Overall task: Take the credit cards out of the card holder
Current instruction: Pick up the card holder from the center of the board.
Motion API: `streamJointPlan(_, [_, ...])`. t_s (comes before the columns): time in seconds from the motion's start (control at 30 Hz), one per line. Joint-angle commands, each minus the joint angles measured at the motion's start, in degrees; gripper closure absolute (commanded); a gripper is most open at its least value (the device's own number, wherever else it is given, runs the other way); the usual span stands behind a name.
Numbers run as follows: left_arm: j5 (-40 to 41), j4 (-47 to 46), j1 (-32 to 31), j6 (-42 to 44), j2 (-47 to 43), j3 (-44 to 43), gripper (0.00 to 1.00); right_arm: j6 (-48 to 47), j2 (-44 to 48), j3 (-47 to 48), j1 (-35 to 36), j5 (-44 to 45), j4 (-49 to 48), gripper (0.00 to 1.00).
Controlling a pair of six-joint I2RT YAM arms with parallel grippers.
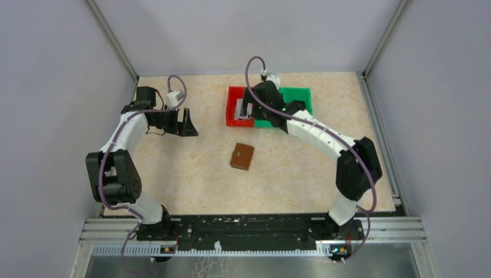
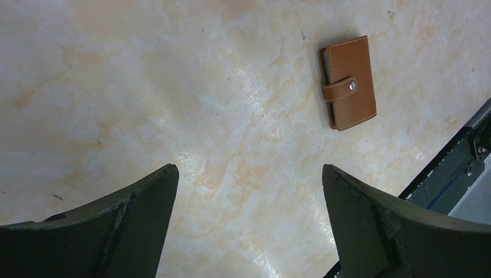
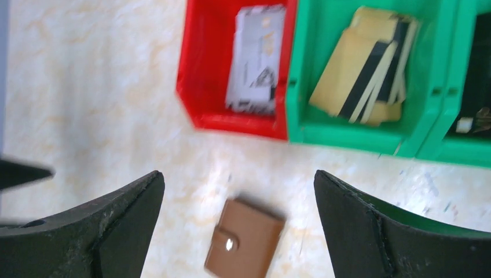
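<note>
The brown leather card holder (image 1: 241, 156) lies folded shut on the table's middle, its tab snapped; it also shows in the left wrist view (image 2: 347, 83) and, blurred, in the right wrist view (image 3: 246, 244). Any cards inside it are hidden. Silvery cards (image 3: 257, 58) lie in a red bin (image 3: 200, 75), and tan cards with black stripes (image 3: 365, 63) lie in a green bin (image 3: 301, 75). My left gripper (image 1: 188, 124) (image 2: 249, 169) is open and empty, left of the holder. My right gripper (image 1: 246, 110) (image 3: 237, 174) is open and empty above the red bin's near edge, with the holder below between its fingers.
The red bin (image 1: 230, 104) and green bin (image 1: 298, 94) stand side by side at the back middle. A second green compartment (image 3: 469, 87) on the right holds something dark. The black base rail (image 2: 451, 168) runs along the near edge.
</note>
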State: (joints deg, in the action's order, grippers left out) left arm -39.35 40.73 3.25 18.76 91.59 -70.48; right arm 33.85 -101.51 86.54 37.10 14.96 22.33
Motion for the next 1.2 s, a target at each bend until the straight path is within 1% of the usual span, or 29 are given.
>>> streamJointPlan(0.0, [-2.4,2.7,-0.3,1.3,-2.1,-1.2,0.01,3.3,7.1,-12.1,3.8,-5.9,-6.4,0.01])
streamJointPlan(0.13, [-2.4,3.6,-0.2,1.1,-2.5,-1.5,0.01,6.5,8.2,-21.2,7.1,-7.4,-8.9,0.01])
streamJointPlan(0.2, [-2.3,4.5,-0.2,1.0,-2.7,-2.2,0.01,7.9,7.8,-24.3,7.9,-8.6,-10.1,0.01])
streamJointPlan(0.3, [-2.0,5.3,-0.3,0.9,-3.3,-2.9,0.01,9.1,7.2,-27.3,8.9,-8.9,-10.7,0.01])
streamJointPlan(0.43, [-2.1,5.4,-0.3,0.7,-4.3,-3.3,0.01,9.8,6.6,-28.2,9.4,-9.6,-11.9,0.01])
streamJointPlan(0.6, [-2.9,5.4,-0.3,-0.2,-4.5,-3.4,0.01,10.0,3.8,-26.7,10.8,-9.9,-12.3,0.01])
streamJointPlan(0.7, [-3.3,5.4,-0.2,-0.5,-4.5,-3.6,0.01,9.5,0.8,-23.9,12.3,-7.6,-10.8,0.01])
streamJointPlan(0.83, [-3.8,5.6,-0.2,-0.7,-5.0,-4.0,0.01,8.6,-4.1,-17.5,14.3,-3.9,-5.7,0.01])
streamJointPlan(0.97, [-3.8,5.6,-0.3,-0.6,-5.6,-3.8,0.01,7.2,-7.2,-13.2,16.2,0.0,-2.8,0.01])
streamJointPlan(1.17, [-3.1,5.5,-0.2,-0.6,-5.7,-2.9,0.01,5.8,-10.5,-10.4,17.5,4.7,1.3,0.01])
